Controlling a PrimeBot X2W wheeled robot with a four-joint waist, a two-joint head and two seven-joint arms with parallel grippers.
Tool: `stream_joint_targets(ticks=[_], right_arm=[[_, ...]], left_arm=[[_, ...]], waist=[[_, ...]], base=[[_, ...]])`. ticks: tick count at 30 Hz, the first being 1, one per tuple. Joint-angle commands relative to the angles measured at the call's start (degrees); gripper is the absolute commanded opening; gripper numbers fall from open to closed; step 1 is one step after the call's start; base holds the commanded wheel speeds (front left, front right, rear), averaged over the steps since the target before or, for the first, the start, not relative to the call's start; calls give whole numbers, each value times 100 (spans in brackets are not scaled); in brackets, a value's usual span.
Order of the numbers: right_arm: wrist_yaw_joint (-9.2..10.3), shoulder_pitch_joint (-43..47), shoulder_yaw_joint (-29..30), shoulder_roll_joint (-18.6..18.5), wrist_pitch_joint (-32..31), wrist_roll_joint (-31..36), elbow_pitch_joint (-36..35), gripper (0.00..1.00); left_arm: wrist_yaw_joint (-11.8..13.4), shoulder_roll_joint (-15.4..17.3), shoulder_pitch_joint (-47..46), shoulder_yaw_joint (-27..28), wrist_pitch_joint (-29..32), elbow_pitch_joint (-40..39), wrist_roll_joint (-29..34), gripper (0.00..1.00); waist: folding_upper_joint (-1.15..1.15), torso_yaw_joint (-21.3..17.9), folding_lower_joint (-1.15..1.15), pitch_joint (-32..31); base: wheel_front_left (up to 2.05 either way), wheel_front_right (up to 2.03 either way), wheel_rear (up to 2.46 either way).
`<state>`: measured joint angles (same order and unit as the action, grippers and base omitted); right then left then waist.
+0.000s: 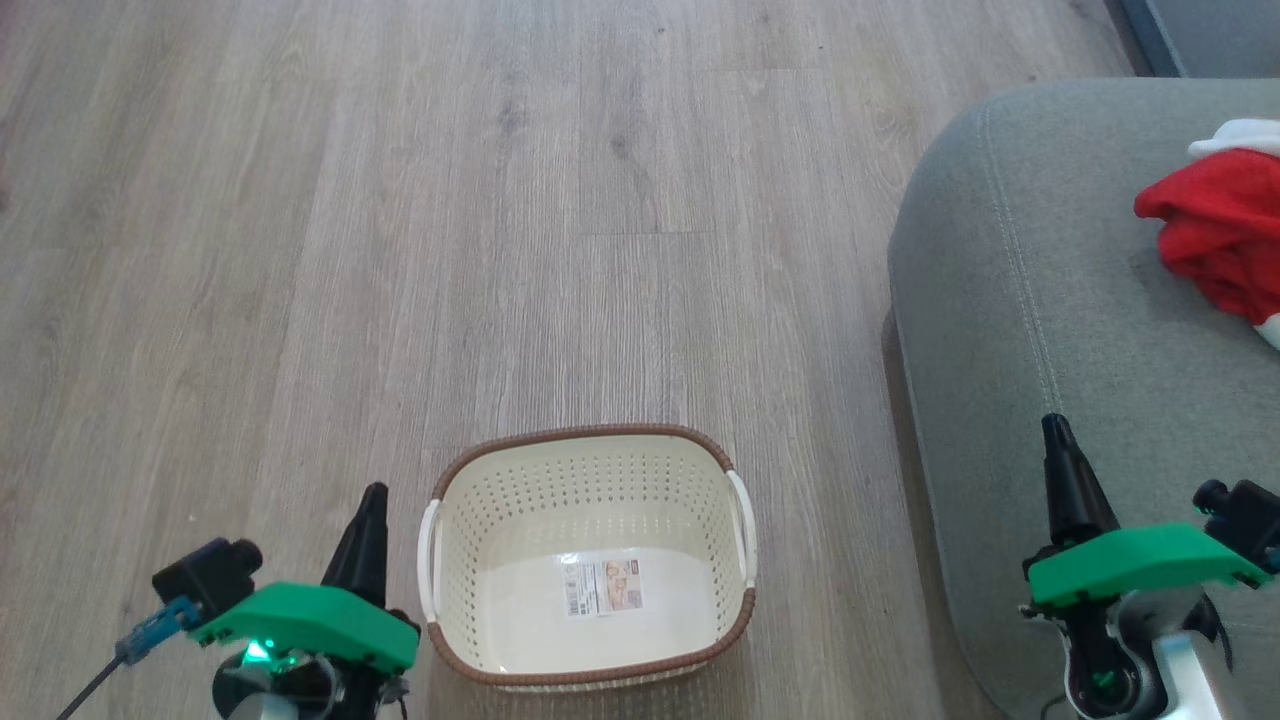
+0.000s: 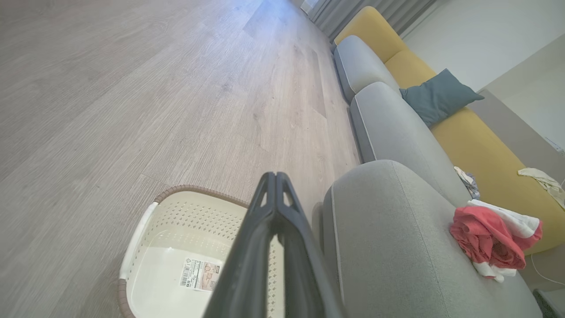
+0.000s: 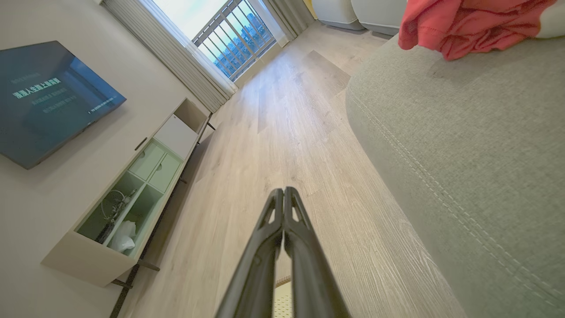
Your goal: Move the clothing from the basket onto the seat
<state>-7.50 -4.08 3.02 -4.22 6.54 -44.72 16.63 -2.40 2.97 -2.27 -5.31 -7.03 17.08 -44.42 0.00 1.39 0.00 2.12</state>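
Observation:
The cream basket (image 1: 590, 470) with a brown rim stands on the floor, holding nothing but the paper label (image 1: 603, 586) on its bottom. The red and white clothing (image 1: 1220, 235) lies bunched on the grey seat (image 1: 1050, 300) at the right. My left gripper (image 1: 370, 497) is shut and empty, just left of the basket. My right gripper (image 1: 1052, 428) is shut and empty, over the seat's front part. In the left wrist view the shut fingers (image 2: 274, 177) rise above the basket (image 2: 145, 229), with the clothing (image 2: 490, 240) on the seat (image 2: 388, 247). The right wrist view shows the shut gripper (image 3: 283, 191), the clothing (image 3: 468, 24) and the seat (image 3: 476, 150).
Wood-look floor (image 1: 500, 200) spreads ahead and to the left. A yellow sofa back (image 2: 476, 132) with a teal pillow (image 2: 437, 95) runs behind the grey cushions. A TV (image 3: 48, 97) and a low cabinet (image 3: 132, 190) line the opposite wall.

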Motion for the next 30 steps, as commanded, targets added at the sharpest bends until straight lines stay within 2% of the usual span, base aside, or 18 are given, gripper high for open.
stream_joint_targets(ticks=[1, 30], right_arm=[[0, -219, -14, -29, -40, -149, -211, 0], [1, -216, 131, 35, -536, -1944, -231, 0]], left_arm=[[-55, 29, -285, 161, 46, -221, -140, 0], [-232, 36, -325, 532, 534, -253, -1976, 0]], waist=[[0, -2, 0, -3], [0, -55, 0, -78]], base=[[0, 0, 0], [0, 0, 0]])
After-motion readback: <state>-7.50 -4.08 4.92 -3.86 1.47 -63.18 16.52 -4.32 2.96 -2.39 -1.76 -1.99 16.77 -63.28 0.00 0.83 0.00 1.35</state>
